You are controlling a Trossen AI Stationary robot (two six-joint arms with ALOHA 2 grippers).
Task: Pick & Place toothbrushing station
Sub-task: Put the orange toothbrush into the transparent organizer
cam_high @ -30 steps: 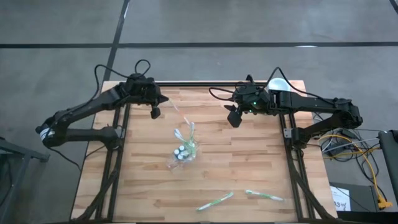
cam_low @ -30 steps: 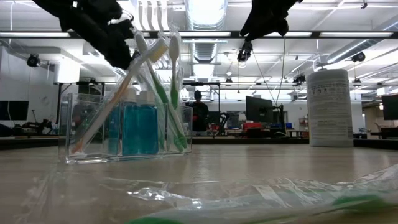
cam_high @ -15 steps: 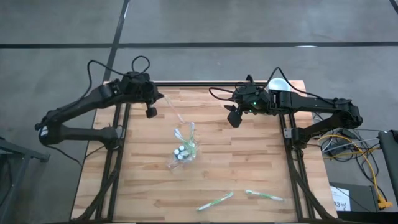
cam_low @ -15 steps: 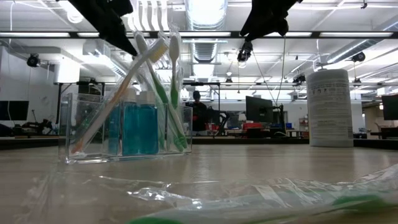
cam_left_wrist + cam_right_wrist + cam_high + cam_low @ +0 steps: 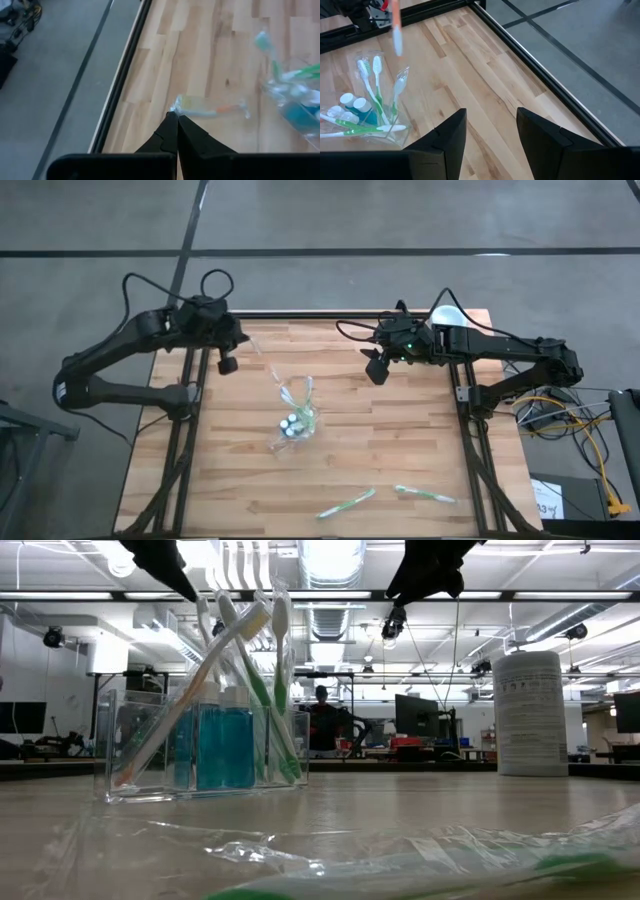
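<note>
The table (image 5: 400, 450) is made of light wooden boards. A clear holder (image 5: 295, 423) stands near its middle, with toothbrushes and small blue bottles inside. Two wrapped toothbrushes lie apart from it near the front edge: one (image 5: 346, 502) toward the middle and one (image 5: 424, 494) just beside it. A white tub (image 5: 447, 315) stands at the far right corner.

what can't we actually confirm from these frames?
- Left gripper is shut on a clear plastic wrapper; motion blur in the left wrist view hides what the wrapper holds.
- Clear plastic organiser: the high view is too small to count its brushes.
- Crinkled clear packaging in the low view: blurred, contents unclear.
- Right gripper is open, holding nothing.
</note>
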